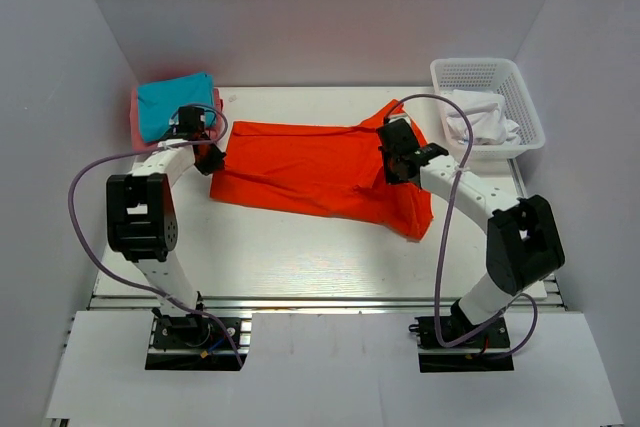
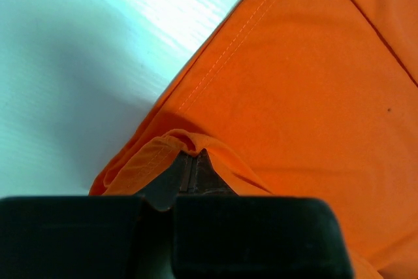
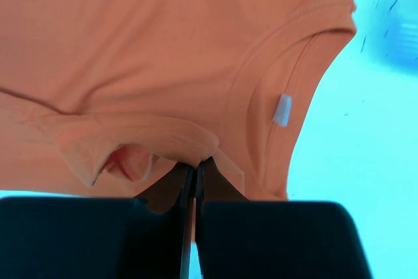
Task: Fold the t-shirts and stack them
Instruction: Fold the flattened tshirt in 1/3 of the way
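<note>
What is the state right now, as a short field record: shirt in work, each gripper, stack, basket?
shirt in work: orange-red t-shirt, spread lengthwise across the table
left gripper: shut on the shirt's hem edge, at its left end
right gripper: shut on a fold beside the neckline, at its right end
stack: folded teal t-shirt on a pink t-shirt, back-left corner
basket: white mesh basket, back right, holding crumpled white t-shirts

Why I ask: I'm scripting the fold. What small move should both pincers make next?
Probably open both and let go: the left pincer is shut on the orange t-shirt at its hem, the right pincer beside the collar, and the cloth lies flat between them.
</note>
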